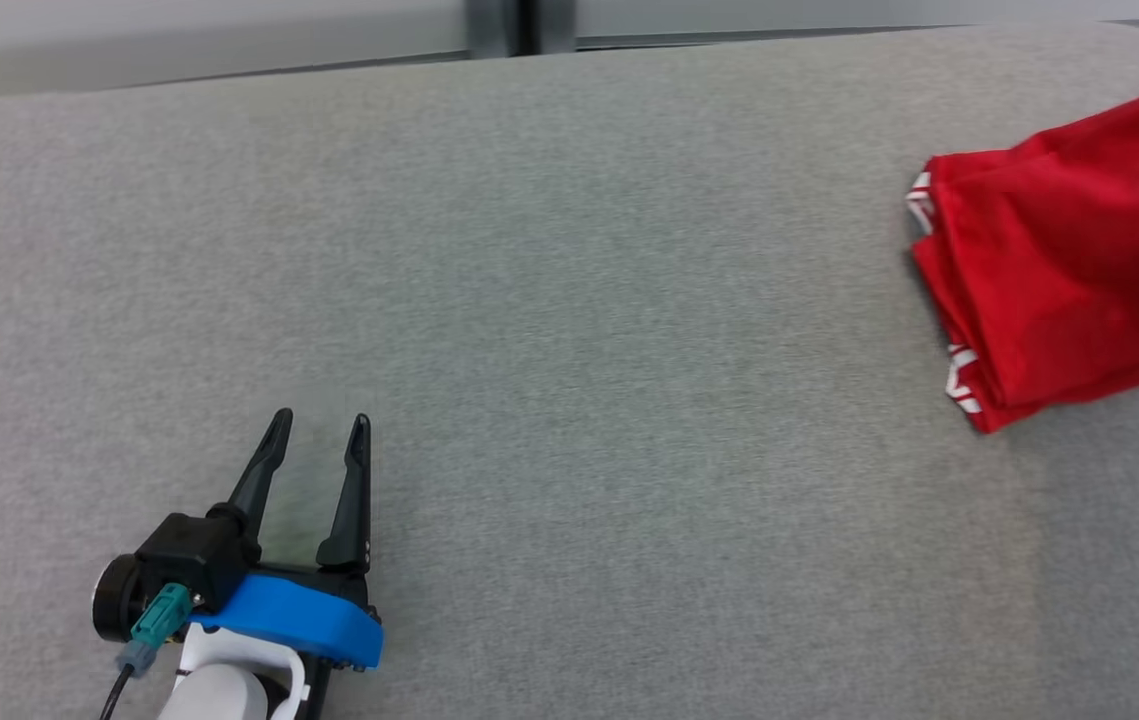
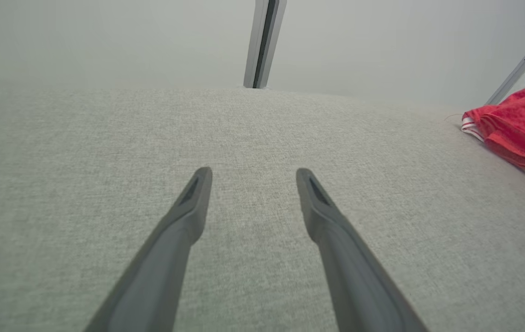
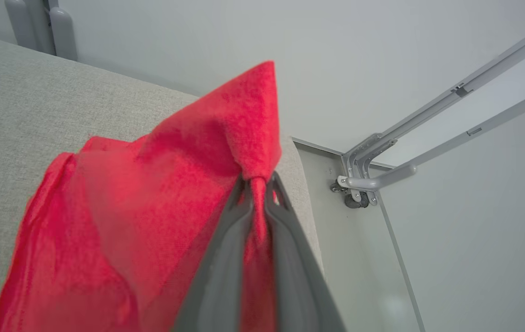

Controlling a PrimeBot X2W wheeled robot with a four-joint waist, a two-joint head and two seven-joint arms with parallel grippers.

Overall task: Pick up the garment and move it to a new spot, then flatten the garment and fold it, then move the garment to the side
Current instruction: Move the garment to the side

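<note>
Red garment (image 1: pixel 1069 250): sits at the far right of the grey fabric surface (image 1: pixel 569 300) in the head view and runs off the frame's right edge. Cloth is bunched in several layers, w/ white-striped trim (image 1: pixel 919 200) along its left edge.

R gripper (image 3: pixel 258 182): fingers closed tight on a gathered pinch of the red cloth. A peak of fabric stands above the fingertips. The rest hangs down and to the left of the fingers, over the surface near its edge. Grey metal rails (image 3: pixel 368 170) and a pale wall lie behind.

L gripper (image 1: pixel 321 420): at lower left of the head view, fingers spread apart w/ nothing between them. It points across bare grey fabric, well apart from the garment. In the L wrist view the two fingertips frame plain surface; the garment shows at that view's right edge, lying on the surface. Contact between L fingers and surface: cannot tell. A grey vertical post (image 2: pixel 262 41) stands beyond the surface's far edge.
</note>
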